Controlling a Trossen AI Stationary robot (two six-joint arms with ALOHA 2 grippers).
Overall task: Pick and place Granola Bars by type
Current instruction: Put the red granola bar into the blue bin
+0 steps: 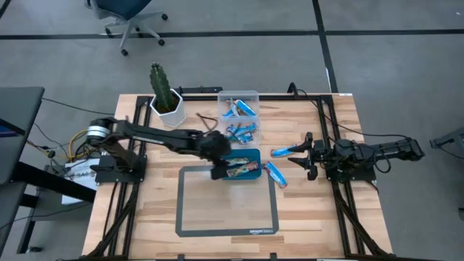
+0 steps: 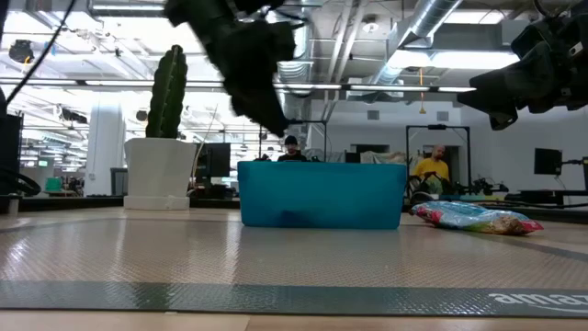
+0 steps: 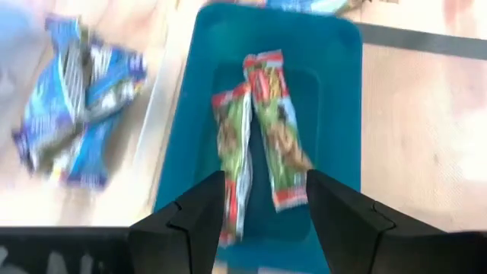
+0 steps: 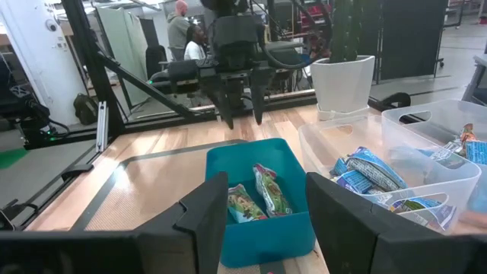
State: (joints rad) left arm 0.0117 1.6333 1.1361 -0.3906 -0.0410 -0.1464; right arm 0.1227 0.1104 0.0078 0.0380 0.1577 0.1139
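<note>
The left pincer hung over the teal tray near the tabletop's middle, fingers apart and empty; two multicoloured bars lay lengthwise directly beneath. The right pincer, also apart, was nearer the blue bars towards the right edge. The clear box's contents were blurred.

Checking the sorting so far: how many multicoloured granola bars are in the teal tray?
2: both multicoloured green-red wrapped granola bars lie side by side on the floor of the teal rectangular plastic tray. None looks hidden.
</note>
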